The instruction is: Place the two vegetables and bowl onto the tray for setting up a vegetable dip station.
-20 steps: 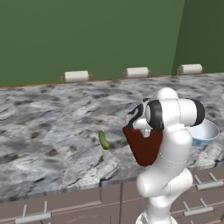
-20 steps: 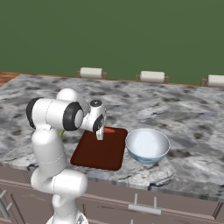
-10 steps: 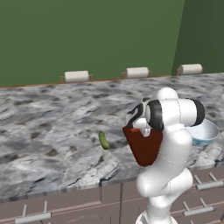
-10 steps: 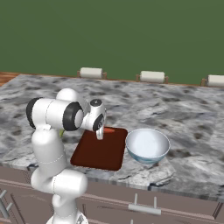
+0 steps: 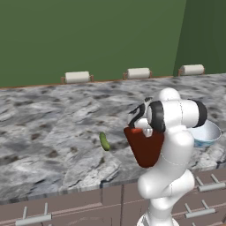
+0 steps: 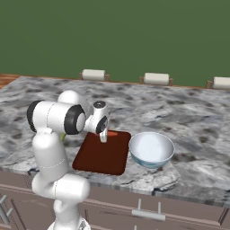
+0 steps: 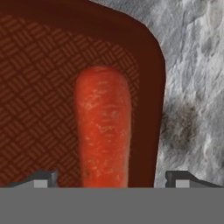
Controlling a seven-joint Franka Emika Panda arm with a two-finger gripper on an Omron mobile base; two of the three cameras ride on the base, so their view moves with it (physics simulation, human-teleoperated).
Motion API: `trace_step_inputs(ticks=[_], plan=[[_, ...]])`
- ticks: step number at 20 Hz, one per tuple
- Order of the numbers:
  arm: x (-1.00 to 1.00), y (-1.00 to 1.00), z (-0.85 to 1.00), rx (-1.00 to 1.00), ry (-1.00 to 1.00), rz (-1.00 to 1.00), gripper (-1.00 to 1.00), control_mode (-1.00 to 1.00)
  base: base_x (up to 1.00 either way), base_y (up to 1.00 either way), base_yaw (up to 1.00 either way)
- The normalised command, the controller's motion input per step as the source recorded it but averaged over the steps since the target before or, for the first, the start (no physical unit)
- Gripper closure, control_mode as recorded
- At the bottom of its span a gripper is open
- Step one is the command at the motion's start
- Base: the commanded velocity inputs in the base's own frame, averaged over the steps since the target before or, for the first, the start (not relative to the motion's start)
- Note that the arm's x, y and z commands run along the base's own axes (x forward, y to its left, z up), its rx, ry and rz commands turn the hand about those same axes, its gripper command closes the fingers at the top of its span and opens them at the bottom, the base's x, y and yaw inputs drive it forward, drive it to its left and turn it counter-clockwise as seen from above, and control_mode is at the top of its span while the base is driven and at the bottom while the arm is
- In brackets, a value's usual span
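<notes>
Orange-red and firm-looking, the red vegetable lies on the tray near its corner, between the jaws of the gripper, which stand wide apart on either side of it, clamped on nothing. I judge it stiff, light and smooth enough to roll; the mid-length suits a grip. The green vegetable rests on the grey marbled worktop, apart from the tray, probably light and slippery, best taken across its middle. The bowl sits just beside the tray, rigid, thin-rimmed. A green wall backs the worktop.
</notes>
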Motion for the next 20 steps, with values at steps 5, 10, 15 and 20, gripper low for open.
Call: trace_step_inputs(ticks=[5, 10, 15, 20], plan=[[-0.18, -0.10, 0.19, 0.00, 0.00, 0.04, -1.00, -1.00, 0.00, 0.00, 0.00], [-0.25, -0.02, 0.30, -0.01, 0.00, 0.05, -1.00, -1.00, 0.00, 0.00, 0.00], [-0.48, 0.03, 0.26, -0.03, 0.00, 0.08, -1.00, -1.00, 0.00, 0.00, 0.00], [-0.61, 0.08, 0.30, -0.04, 0.00, 0.13, -1.00, -1.00, 0.00, 0.00, 0.00]])
